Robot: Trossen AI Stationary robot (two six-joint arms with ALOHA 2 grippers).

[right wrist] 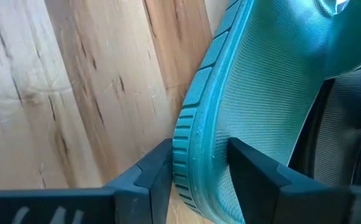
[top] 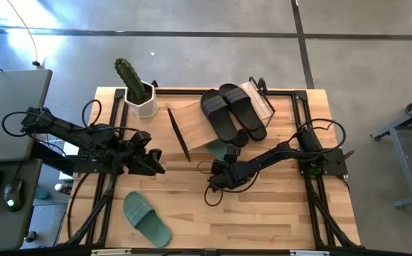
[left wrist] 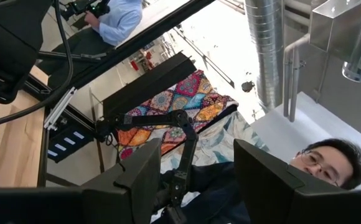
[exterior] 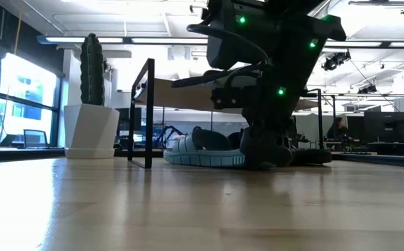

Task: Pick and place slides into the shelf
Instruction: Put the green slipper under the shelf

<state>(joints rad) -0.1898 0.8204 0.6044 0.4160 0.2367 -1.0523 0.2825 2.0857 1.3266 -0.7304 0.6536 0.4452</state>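
The shelf [top: 192, 124] stands at the table's far middle, with two black slides [top: 229, 110] lying side by side on its top board. One sage green slide [top: 219, 150] lies on the table, partly under the shelf's near edge. In the low view this green slide [exterior: 202, 152] rests flat beneath the board [exterior: 181, 94]. My right gripper [top: 217, 174] is part open around its edge. A second green slide [top: 147, 219] lies sole-down near the table's near left. My left gripper [top: 153, 162] hovers open at the left, touching nothing. Its wrist view [left wrist: 193, 180] shows the room. My right gripper [right wrist: 199, 165] straddles the ridged side edge of the green slide's sole [right wrist: 190, 146]. One finger [right wrist: 152, 174] is outside the rim and the other [right wrist: 255, 174] is on the footbed. It comes in low from the table's right side, and the slide rests on the table.
A white hexagonal pot with a cactus [top: 141, 99] stands on the table's far left, beside the shelf. The shelf's black wire legs [exterior: 148, 115] stand close to the slide at my right gripper. Bare wood [top: 263, 213] lies toward the near right. People show in the left wrist view.
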